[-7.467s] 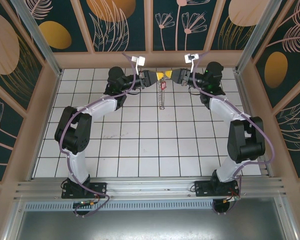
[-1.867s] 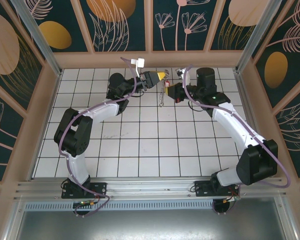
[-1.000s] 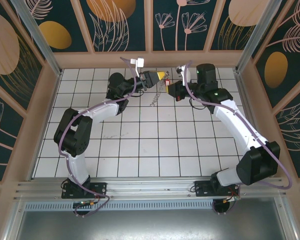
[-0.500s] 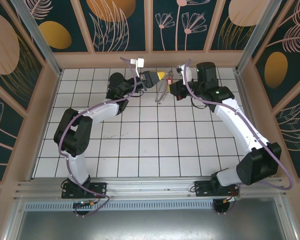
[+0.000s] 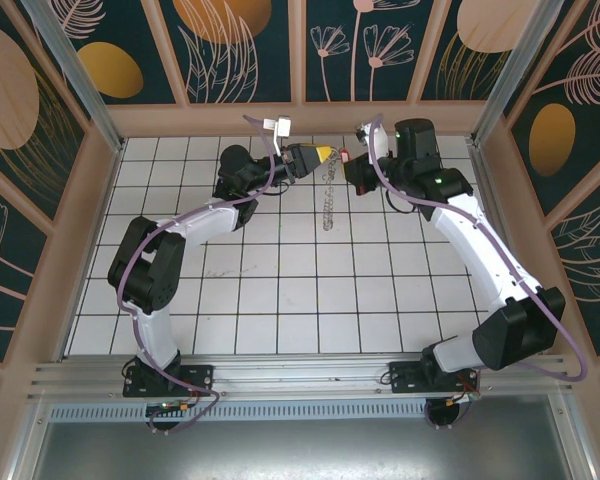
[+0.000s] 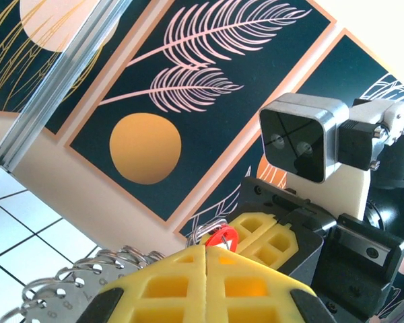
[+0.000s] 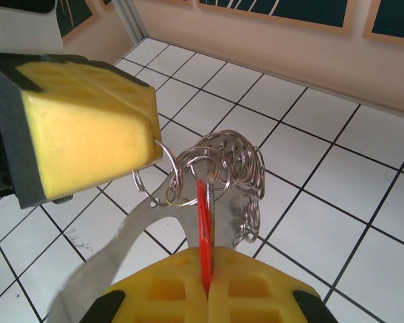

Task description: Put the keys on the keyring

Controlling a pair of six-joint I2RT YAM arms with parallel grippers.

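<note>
Well above the white tiled tabletop (image 5: pixel 280 290), two yellow robot hands meet. The left hand (image 6: pixel 205 269) is clamped shut on a thin silvery metal keyring fringed with small rings (image 7: pixel 223 161), which dangles from it. The right hand (image 7: pixel 207 286) pinches a small red-headed key (image 7: pixel 202 215), held against those rings. The loose rings could swing or twist, so the key might miss the loop or slip from its grip.

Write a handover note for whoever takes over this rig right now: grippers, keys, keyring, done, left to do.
The left gripper is shut on the keyring, which hangs below it.
The right gripper is shut on the red key, whose top end is up against the keyring.
Done: both are picked up and brought together.
Left: I cannot tell whether the key is threaded yet. Check, finish threading, then release.
</note>
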